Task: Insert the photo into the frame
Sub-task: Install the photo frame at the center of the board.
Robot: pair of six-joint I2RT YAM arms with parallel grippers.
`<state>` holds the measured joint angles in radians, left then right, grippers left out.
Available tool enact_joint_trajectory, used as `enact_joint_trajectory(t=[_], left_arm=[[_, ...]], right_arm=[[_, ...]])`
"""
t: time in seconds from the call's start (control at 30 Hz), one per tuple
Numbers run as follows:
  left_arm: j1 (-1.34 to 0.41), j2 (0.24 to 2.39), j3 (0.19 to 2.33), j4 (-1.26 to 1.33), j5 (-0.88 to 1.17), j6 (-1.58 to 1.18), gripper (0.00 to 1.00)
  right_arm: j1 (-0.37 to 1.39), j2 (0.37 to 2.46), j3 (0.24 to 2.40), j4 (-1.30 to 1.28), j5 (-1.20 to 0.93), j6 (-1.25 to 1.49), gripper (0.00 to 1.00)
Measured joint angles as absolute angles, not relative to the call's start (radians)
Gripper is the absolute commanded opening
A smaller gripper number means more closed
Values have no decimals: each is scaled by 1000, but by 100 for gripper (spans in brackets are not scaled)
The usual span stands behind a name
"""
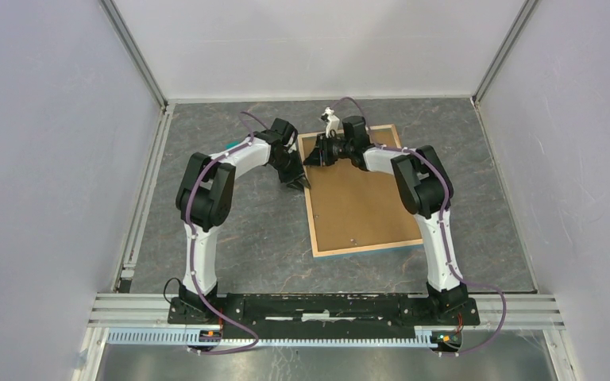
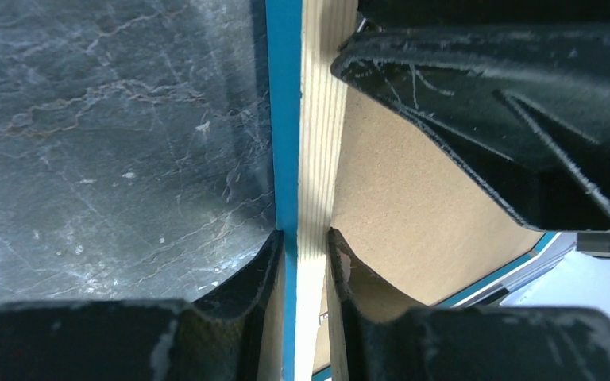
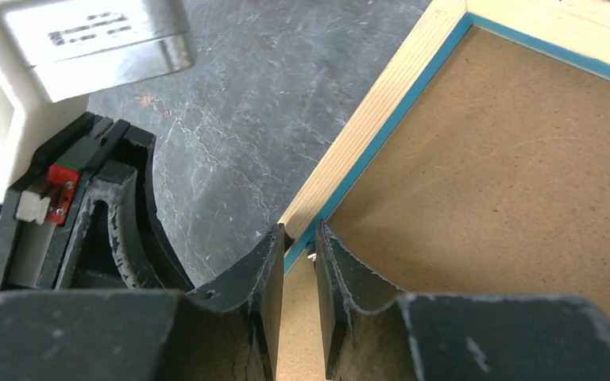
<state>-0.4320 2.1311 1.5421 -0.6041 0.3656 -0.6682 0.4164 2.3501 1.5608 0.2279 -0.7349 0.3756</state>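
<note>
The frame (image 1: 369,248) shows pale straight-grained wood edged with a bright blue strip; the backing board (image 1: 357,198) inside it is plain speckled brown. The table (image 1: 246,230) is dark grey with thin whitish marble veins. The left claw (image 2: 302,238) and right claw (image 3: 300,238) are scuffed black, on white-and-black arms (image 1: 206,190) with purple cables (image 1: 197,266).

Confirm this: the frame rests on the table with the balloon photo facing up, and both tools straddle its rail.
Wrong: what faces up in the frame is a plain brown backing board, as the top view shows. The frame does rest on the table, and the left tool and right tool straddle its rail.
</note>
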Motion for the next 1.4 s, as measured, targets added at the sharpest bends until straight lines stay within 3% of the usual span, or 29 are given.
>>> enact_joint_trajectory(t=[0.17, 0.37, 0.43, 0.53, 0.67, 0.87, 1.0, 1.1, 1.4], left_arm=[[-431, 2133, 1546, -638, 370, -668, 22], [-434, 2135, 1555, -656, 368, -667, 21], [-434, 2136, 1555, -656, 367, -664, 21], [-434, 2138, 1560, -661, 365, -653, 24], [-437, 2142, 1573, -673, 362, -637, 34], [-441, 2135, 1574, -658, 341, -605, 65], [-451, 2066, 1564, -641, 333, -603, 71], [-475, 1963, 1561, -630, 330, -601, 73], [-599, 1722, 1561, -566, 339, -600, 75]], right_arm=[[425, 2321, 1481, 308, -749, 360, 27], [409, 2314, 1510, 245, -771, 363, 39], [400, 2314, 1565, 162, -762, 360, 45], [375, 2296, 1641, 54, -711, 328, 64], [333, 2149, 1610, -121, -535, 226, 84], [293, 1742, 1327, -310, -133, 59, 94], [277, 1577, 1148, -373, 109, 10, 96], [237, 1536, 1031, -405, 194, 19, 91], [97, 1489, 792, -331, 112, 115, 69]])
